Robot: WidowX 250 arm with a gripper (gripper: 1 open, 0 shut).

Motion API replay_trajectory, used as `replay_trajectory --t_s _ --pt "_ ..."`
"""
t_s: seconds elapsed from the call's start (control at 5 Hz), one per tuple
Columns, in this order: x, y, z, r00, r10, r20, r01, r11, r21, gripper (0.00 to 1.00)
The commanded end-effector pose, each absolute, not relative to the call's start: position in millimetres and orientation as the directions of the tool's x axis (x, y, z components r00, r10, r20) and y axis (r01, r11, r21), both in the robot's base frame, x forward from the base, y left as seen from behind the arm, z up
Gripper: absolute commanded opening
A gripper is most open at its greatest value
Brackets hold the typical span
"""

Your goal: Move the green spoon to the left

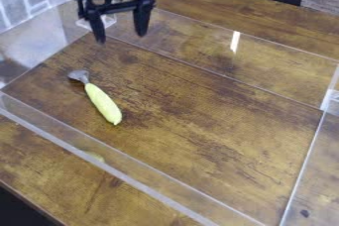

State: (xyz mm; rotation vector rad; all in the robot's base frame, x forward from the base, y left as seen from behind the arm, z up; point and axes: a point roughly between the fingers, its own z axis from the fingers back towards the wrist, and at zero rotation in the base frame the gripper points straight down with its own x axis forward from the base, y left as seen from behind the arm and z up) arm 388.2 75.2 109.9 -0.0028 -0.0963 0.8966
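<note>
My gripper (pixel 118 24) hangs at twelve o'clock, jaws spread wide, holding nothing. The green spoon (pixel 98 97) lies on the wooden table (pixel 225 121) at nine o'clock, apart from me. No writing is legible.

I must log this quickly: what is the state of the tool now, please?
Tool: open, holding nothing; it hangs above the table, apart from the green spoon lying on the wood.

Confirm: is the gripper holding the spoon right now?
No. The gripper hangs open and empty above the table, while the green spoon lies flat on the wood.
</note>
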Motion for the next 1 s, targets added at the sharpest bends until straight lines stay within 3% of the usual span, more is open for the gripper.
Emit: replay_trajectory --t_s 0.0,0.6,0.8 --pt "390.3 71.7 139.4 0.623 0.765 0.163 -0.758 0.642 -0.114 1.0" --pt "390.5 86.2 96.7 0.621 0.77 0.147 -0.767 0.636 -0.092 1.0" --pt "396.5 82.8 98.3 0.627 0.766 0.144 -0.763 0.641 -0.085 1.0"
